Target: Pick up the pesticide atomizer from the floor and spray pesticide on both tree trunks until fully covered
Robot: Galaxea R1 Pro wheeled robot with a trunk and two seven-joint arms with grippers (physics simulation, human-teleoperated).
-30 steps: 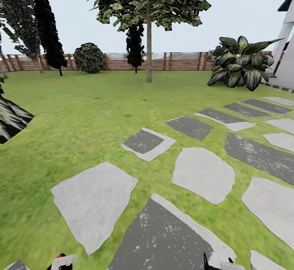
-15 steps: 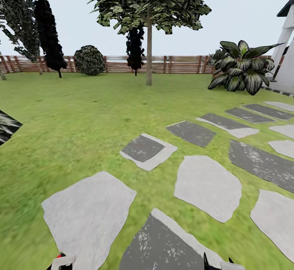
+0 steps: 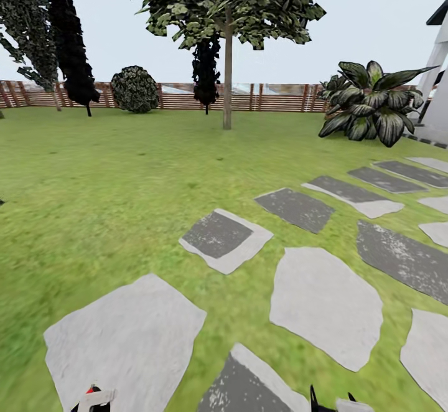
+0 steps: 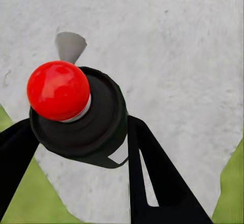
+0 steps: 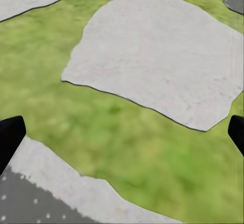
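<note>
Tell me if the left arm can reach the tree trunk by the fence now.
Probably not. The tree trunk stands far off across the lawn near the fence, while the left end effector, shut on the atomizer, hangs over a paving stone.

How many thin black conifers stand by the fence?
2: one conifer at far left beside a greyer tree, another right behind the big tree's trunk. Others may be out of frame.

One broad-crowned tree, one round bush, one big-leafed plant
</note>
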